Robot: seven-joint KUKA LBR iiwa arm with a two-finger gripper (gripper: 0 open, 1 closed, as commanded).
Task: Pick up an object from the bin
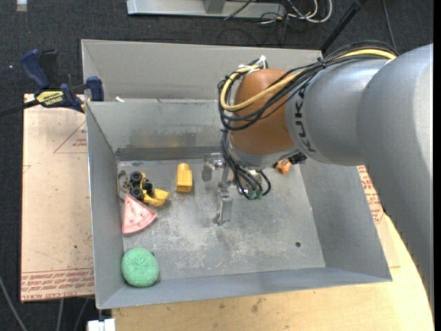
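Here we are above the grey metal bin (100, 205), and the big silver arm (372, 109) comes in from the right, its rounded orange cover (258, 112) wrapped in yellow and black cables (238, 92). Below it the hand (220, 205) hangs down over the bare, scuffed floor near the middle of the bin; from this angle I cannot tell whether it is open or closed. Nearest to it is a small yellow block (184, 178), squarish and stubby, standing just to the hand's left, towards the back wall, with a strip of bare floor between the two. Further left, near the back-left corner, lies a little cluster: a yellow piece with black knobs (146, 190), with some small dark bits beside it that are too small to make out. Touching that cluster on its near side is a pink wedge (138, 216), flat and triangular with a rounded edge, speckled like a slice of something. Well apart from all that, down in the front-left corner, sits a green ball (140, 266), rough and fuzzy-looking, close against the left wall. The wrist and its orange cover hang over the back-right part of the floor and hide it.
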